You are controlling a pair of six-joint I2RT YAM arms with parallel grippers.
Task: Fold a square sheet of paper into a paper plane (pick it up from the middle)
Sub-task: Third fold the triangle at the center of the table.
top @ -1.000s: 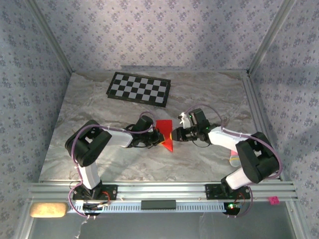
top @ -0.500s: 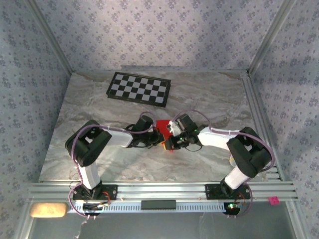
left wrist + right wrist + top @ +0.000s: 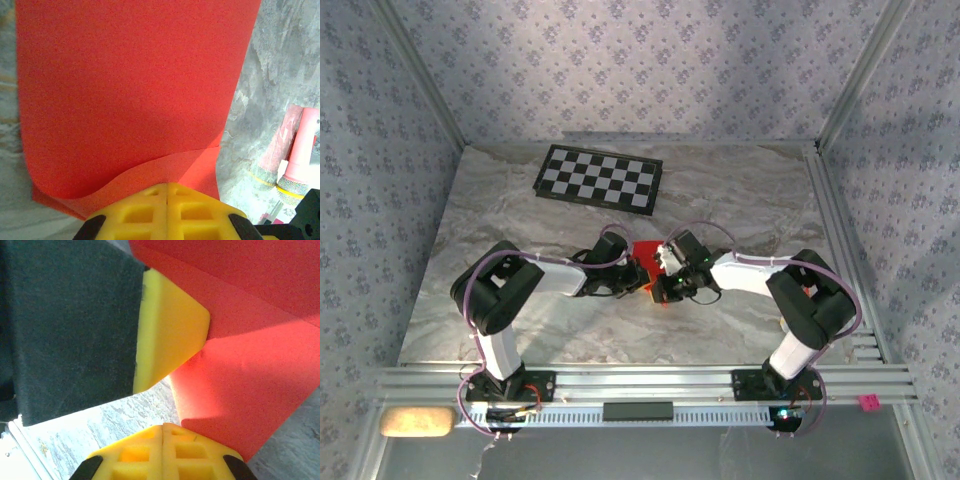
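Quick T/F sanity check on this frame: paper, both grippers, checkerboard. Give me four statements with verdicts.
1. The red sheet of paper lies flat and untouched. False: the left gripper is shut on it, and one layer curls over another by the fingertips.
2. The right gripper is wide open. False: its yellow fingers are pressed together, right at the paper's edge.
3. Both grippers meet at the paper, near the middle of the table. True.
4. The checkerboard lies toward the far edge of the table, apart from the paper and both arms. True.
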